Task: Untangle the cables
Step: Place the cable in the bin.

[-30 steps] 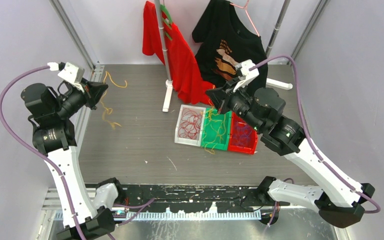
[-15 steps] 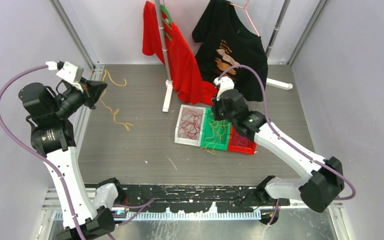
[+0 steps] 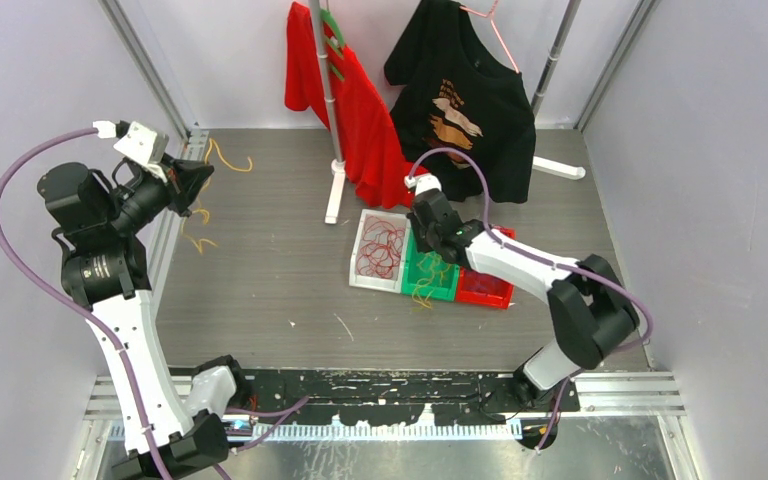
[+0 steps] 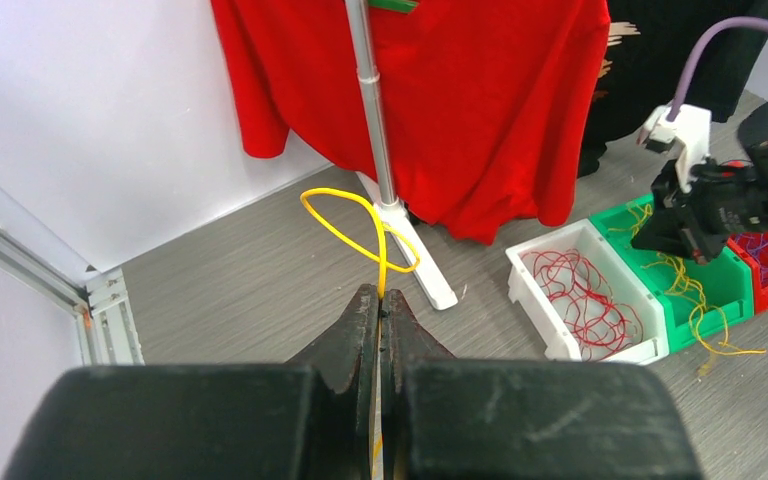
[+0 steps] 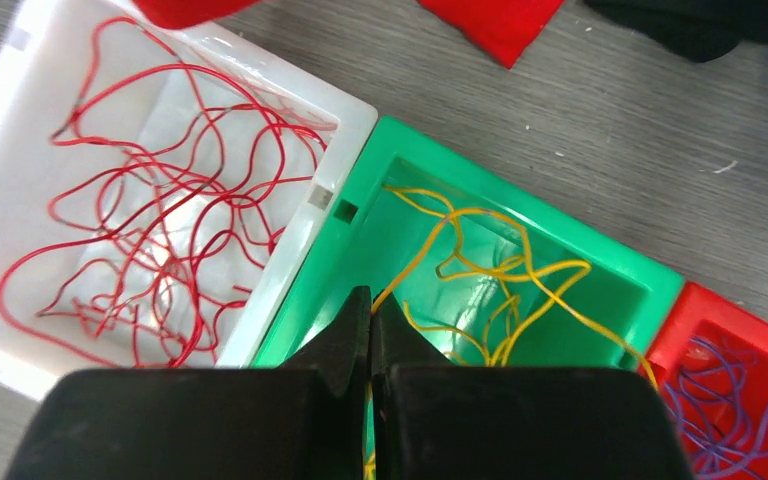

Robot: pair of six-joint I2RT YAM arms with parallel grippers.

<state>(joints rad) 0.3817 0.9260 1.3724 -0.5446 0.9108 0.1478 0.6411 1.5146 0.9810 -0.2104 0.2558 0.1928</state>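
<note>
Status, left arm: the left gripper (image 4: 381, 298) is raised over the left edge of the tabletop (image 3: 260, 285). Its jaws are pressed fully together and pinch a looped yellow cable (image 4: 382, 268). This cable rises out of the jaw tips and forms an open loop just ahead of them. The rest of this cable hangs in the air below these jaws.

Ahead of the left jaws and slightly to their right stands a garment stand (image 3: 330, 100). A red shirt (image 3: 365, 120) and a black shirt (image 3: 460, 80) hang from it.

Three bins sit side by side, touching, well to the right of the left jaws. The white bin (image 5: 300, 230) holds red cables (image 5: 160, 230) and lies to the left of the right jaws. The green bin (image 5: 530, 200) holds yellow cables (image 5: 505, 270); a few strands hang over its near rim onto the tabletop.

The right gripper (image 5: 370, 300) is lowered over the green bin, close to the wall that meets the white bin. Its jaws are closed tight. A yellow strand (image 5: 410, 262) runs from the jaw tips into the heap in the green bin and shows in the seam between the fingers.

The red bin (image 5: 700, 310) lies to the right of these jaws and holds purple cables (image 5: 730, 400).
</note>
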